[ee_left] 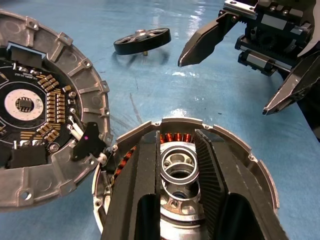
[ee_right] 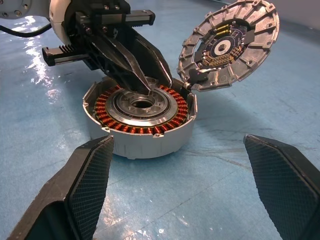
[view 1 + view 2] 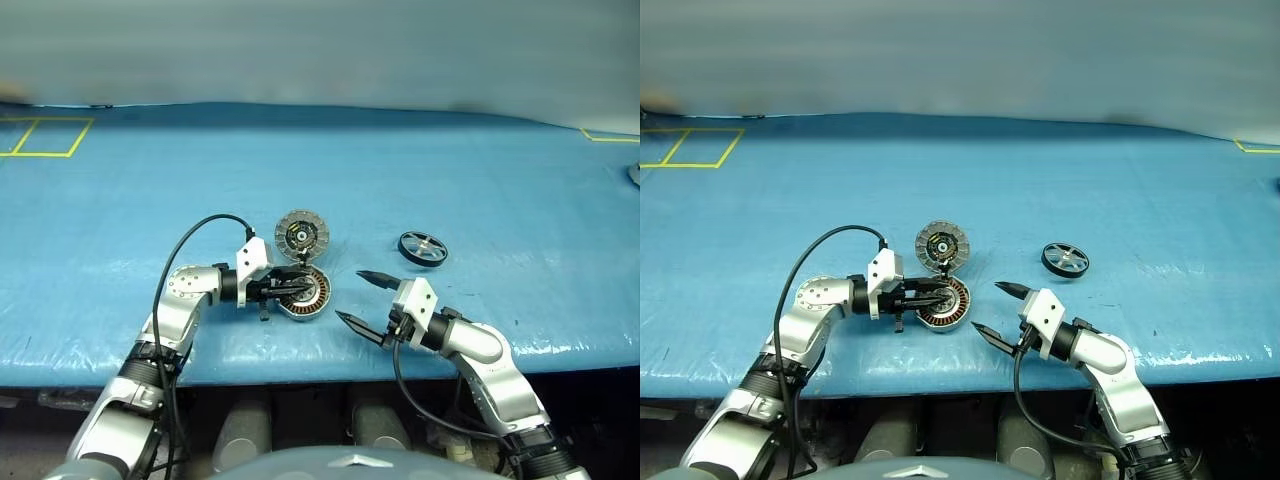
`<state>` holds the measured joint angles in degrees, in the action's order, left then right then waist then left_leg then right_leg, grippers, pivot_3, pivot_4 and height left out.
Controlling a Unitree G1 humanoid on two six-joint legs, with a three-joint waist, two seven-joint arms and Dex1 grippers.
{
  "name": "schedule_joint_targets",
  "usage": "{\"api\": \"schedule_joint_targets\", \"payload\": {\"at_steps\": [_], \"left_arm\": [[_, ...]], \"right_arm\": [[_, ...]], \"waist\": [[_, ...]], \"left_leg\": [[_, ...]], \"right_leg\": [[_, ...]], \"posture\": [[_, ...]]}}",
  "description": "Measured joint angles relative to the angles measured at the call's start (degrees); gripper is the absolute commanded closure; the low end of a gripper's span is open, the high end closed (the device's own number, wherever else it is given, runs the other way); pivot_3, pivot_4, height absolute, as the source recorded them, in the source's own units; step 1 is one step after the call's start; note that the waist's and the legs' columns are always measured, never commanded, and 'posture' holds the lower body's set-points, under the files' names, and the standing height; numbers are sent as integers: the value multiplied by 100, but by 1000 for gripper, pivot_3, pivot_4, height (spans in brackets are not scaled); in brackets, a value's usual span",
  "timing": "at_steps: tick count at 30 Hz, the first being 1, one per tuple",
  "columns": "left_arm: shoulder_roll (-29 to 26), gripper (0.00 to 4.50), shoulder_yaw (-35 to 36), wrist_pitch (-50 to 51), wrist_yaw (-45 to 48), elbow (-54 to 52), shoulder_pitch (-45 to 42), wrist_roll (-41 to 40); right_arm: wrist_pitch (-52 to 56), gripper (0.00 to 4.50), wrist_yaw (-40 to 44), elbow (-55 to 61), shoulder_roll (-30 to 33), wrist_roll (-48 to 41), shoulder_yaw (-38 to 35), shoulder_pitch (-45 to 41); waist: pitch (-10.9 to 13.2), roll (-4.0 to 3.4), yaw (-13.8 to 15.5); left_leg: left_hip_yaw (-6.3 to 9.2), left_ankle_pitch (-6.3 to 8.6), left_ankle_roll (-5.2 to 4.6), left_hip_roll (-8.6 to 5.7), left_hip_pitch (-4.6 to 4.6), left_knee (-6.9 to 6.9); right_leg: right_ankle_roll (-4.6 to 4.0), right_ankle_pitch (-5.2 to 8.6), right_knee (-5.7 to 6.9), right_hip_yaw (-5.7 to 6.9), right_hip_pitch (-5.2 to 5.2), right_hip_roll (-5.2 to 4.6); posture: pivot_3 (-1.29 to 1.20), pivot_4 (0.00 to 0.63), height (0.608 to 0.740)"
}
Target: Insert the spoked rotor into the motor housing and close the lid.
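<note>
We see a wide blue table [image 3: 420,170] running across both head views, its near edge right above our arms and its far edge meeting a grey wall. Yellow tape lines [image 3: 45,137] mark the far left corner, and more tape shows at the far right edge. Most of the blue surface is bare, with open room on every side of the parts, which sit near the front edge around the middle.

The motor housing [image 2: 145,131] stands flat on the table, open side up, its copper windings circling a silver hub [image 1: 180,167]. The lid [image 3: 301,235] is swung open on the far side of the housing, joined to it at the rim by a small dark hinge and tilted up, so its ribbed rim and dark circuit face show.

Our left gripper [image 3: 303,288] reaches in from the left, over the housing. Its two fingers [image 1: 142,190] are drawn narrow, with the hub between them; we cannot tell whether they touch or squeeze it.

Our right gripper [image 3: 999,310] hovers near the front edge, just right of the housing, its fingers spread wide with nothing between them and pointing toward the housing.

The spoked rotor [image 3: 422,247] lies flat on the table, well apart from the housing to the right and a little farther back than the right gripper.
</note>
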<state>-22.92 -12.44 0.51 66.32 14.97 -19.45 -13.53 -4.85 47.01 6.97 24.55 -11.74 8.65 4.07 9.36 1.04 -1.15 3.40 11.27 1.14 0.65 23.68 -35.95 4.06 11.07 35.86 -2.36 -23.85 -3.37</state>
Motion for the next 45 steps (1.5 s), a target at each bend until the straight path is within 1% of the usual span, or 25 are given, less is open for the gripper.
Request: {"api": "schedule_joint_targets", "payload": {"at_steps": [5,11,13,14,19,26,31,34,37,40,45], "left_arm": [[9,3823,-40,-125,-2,178,-29,153],[14,3823,-34,-129,0,222,-32,148],[21,3096,-33,-128,-3,230,-35,147],[27,2859,-33,-138,-5,238,-35,147],[113,1224,51,-333,-87,294,-43,140],[135,1224,146,-378,-130,203,21,-7],[74,1224,348,-304,-190,-229,254,-266],[68,1224,570,-162,-328,-607,546,-524],[14,1224,771,-109,-561,-915,821,-563],[-24,1182,886,-99,-777,-1067,1149,-553],[-20,1182,915,-106,-1010,-1075,1456,-523]], "right_arm": [[-6,132,-74,0,1,41,0,20],[-10,132,-82,0,22,51,-1,21],[-10,132,-80,0,25,53,-1,21],[-16,132,-83,0,25,62,-1,21],[-89,132,-104,0,28,118,0,21],[-90,132,-108,0,34,166,0,19],[-84,132,-108,0,31,151,0,13],[-5,132,-116,18,21,55,-13,-1],[64,132,-125,72,22,-31,-34,-58],[191,759,-96,179,24,-215,-88,-123],[393,2311,10,291,75,-340,-115,-369]], "waist": [[0,0,1],[0,0,1],[0,0,1],[0,0,0],[0,0,4],[0,0,-5],[0,0,-1],[0,0,-14],[0,-1,-9],[0,-1,-5],[-1,-1,5]], "left_leg": [[0,0,0,0,0,0],[0,0,0,0,-2,-2],[0,0,0,0,-2,-2],[0,0,0,0,-2,-2],[0,0,0,0,-2,-3],[0,0,-1,0,-2,-4],[0,0,-1,0,-5,-4],[-1,0,-1,1,-5,-4],[1,0,-1,2,-8,-4],[-1,0,-1,1,-9,-5],[0,-1,-1,2,-9,-7]], "right_leg": [[0,0,0,0,0,0],[0,0,1,0,3,0],[0,0,2,0,3,0],[0,0,2,0,3,0],[0,0,2,0,3,0],[0,0,4,-1,4,1],[0,0,6,-1,5,1],[0,0,5,-4,5,0],[0,0,7,-3,7,1],[0,0,7,-5,8,1],[0,0,7,-4,8,1]], "posture": [[0,150,740],[0,150,740],[0,150,740],[0,150,740],[0,150,740],[0,150,740],[0,150,740],[0,150,740],[0,150,740],[0,150,740],[0,150,740]]}}
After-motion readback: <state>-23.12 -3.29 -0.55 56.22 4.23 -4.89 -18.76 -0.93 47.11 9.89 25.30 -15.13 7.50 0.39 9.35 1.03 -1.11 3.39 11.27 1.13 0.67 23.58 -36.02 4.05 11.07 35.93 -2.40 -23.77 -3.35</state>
